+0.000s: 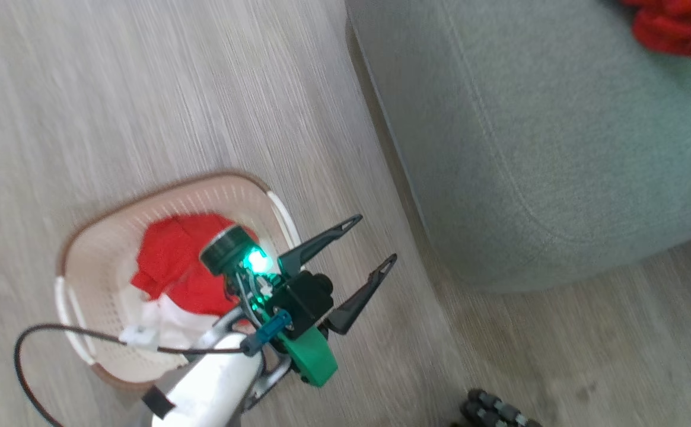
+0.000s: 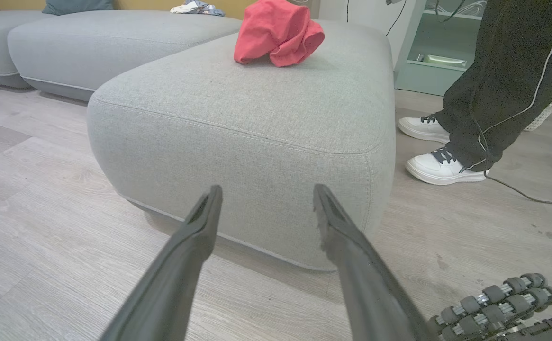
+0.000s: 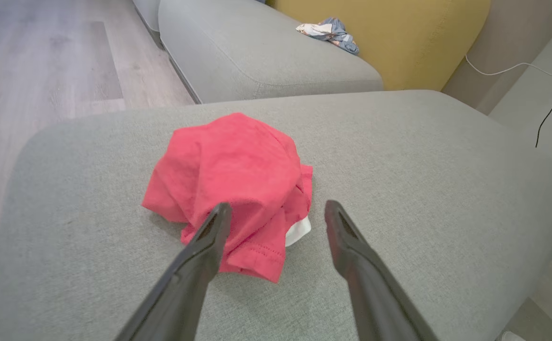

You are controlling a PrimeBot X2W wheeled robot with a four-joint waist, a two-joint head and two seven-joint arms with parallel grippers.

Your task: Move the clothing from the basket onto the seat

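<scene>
The basket (image 1: 84,234) sits on the left, its long axis slanting near-left to far-right, with red clothing (image 1: 170,261) over a white piece (image 1: 173,323) inside. The left gripper (image 1: 375,239), fingers apart and empty, points across bare floor (image 1: 143,89) at the seat (image 1: 559,148). At the far right a red garment (image 3: 228,161) lies bunched on the seat, and the right gripper (image 3: 278,206) is spread wide at it.

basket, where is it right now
In the head view the basket sits on the wood floor at lower left, left of the seat, holding red and white clothing, with the left gripper just past its right rim.
</scene>
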